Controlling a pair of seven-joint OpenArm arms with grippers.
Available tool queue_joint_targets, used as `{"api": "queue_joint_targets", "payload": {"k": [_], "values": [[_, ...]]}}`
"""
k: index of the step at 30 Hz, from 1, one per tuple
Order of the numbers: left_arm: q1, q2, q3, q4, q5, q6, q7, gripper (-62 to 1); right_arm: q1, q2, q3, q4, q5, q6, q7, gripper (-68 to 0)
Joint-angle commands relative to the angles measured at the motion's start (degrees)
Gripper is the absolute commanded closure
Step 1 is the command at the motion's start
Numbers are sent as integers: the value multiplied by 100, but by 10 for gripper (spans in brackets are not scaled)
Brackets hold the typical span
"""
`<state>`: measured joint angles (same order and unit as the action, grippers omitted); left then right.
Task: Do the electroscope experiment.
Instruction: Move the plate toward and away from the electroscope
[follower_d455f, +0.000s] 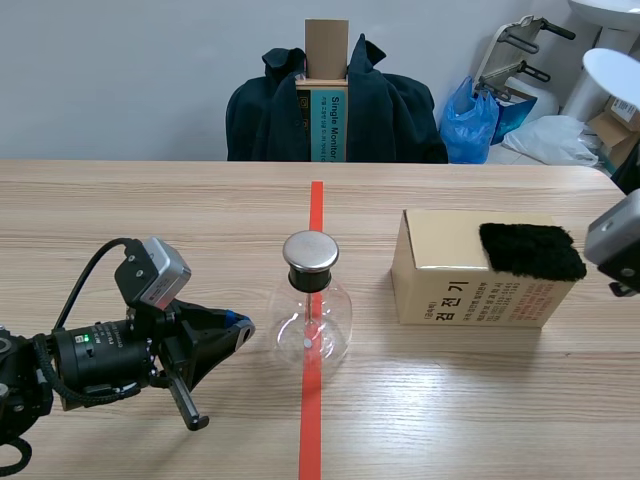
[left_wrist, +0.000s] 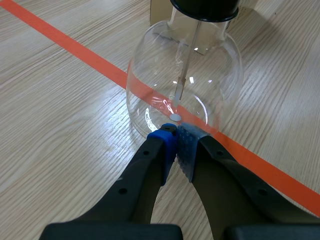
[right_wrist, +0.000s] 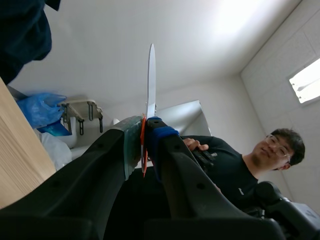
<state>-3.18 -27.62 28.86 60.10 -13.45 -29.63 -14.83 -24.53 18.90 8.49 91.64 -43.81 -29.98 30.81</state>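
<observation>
Left arm lies low over the table (follower_d455f: 150, 200), its gripper (follower_d455f: 241, 326) level and aimed at the flask (follower_d455f: 312, 325), pads clenched on nothing, tips just beside the glass; the flask stands upright on the tape line (follower_d455f: 311, 430) mid-table, cap (follower_d455f: 310, 252) on top, rod (left_wrist: 184, 75) hanging straight down; right gripper (right_wrist: 144, 126) points up, grasping a thin white plate (right_wrist: 151, 80), edge-on, its long axis running up from the fingers.

Left of the flask (follower_d455f: 313, 318), the left gripper (follower_d455f: 243, 326) blocks close access. Right of the flask, a strip of table (follower_d455f: 375, 325) separates it from the cardboard box (follower_d455f: 470, 290).
</observation>
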Motion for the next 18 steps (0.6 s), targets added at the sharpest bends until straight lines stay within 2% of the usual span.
{"api": "queue_joint_targets", "payload": {"k": [1,5,9,11,14,18], "values": [[-31,39,4,133,-42,-11,-59,-21,-17,79,105,52,81,-76,0,-8],[-28,24,4,136,-42,-11,-59,-21,-90,79,356,52,293,-328,44,-8],[251,-245,-74,393,-87,-39,-101,-21,-87,76,435,52,503,-518,39,-8],[603,-468,-227,750,-87,-44,-184,-21,-87,79,439,52,511,-570,37,-8],[1272,-855,-588,1399,-90,-46,-428,-21,-90,76,437,52,603,-789,42,-8],[2337,-1327,-1281,2402,-105,-57,-713,-21,-94,79,463,52,852,-820,39,-8]]}}
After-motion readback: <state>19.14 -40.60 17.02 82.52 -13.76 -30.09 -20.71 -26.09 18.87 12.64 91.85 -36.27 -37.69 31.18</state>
